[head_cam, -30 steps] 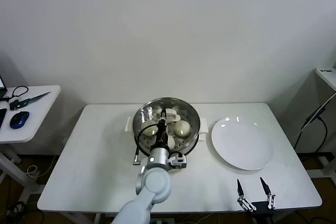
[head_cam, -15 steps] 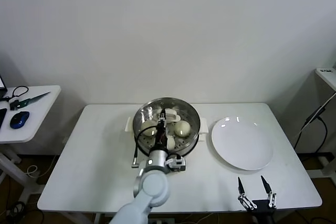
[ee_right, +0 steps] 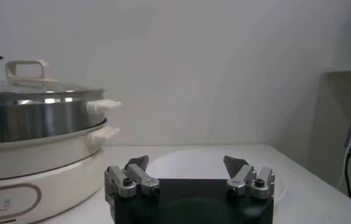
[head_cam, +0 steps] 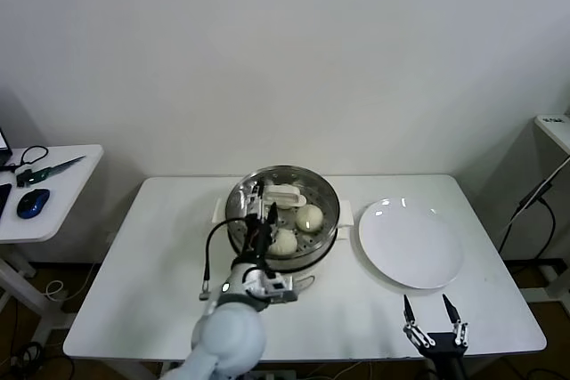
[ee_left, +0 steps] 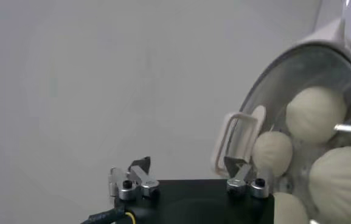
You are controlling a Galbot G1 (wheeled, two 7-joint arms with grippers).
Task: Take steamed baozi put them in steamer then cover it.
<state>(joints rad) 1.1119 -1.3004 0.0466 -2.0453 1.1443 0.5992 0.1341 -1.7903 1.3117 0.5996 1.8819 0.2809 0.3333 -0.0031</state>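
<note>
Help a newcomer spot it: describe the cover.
On the white table, left of the flat white plate, stands the steel steamer. The cover sits on top: clear glass showing baozi beneath, unlike the plate, with a cream-white handle.

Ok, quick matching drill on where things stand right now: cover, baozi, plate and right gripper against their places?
Things:
1 cover
2 steamed baozi
3 white plate
4 right gripper

Places:
A inside the steamer, under glass
B open, near the front edge of the table
C seated on the steamer
D on the table, right of the steamer

Pairs: 1-C, 2-A, 3-D, 4-B.

The left gripper hovers open over the steamer's left side.
</note>
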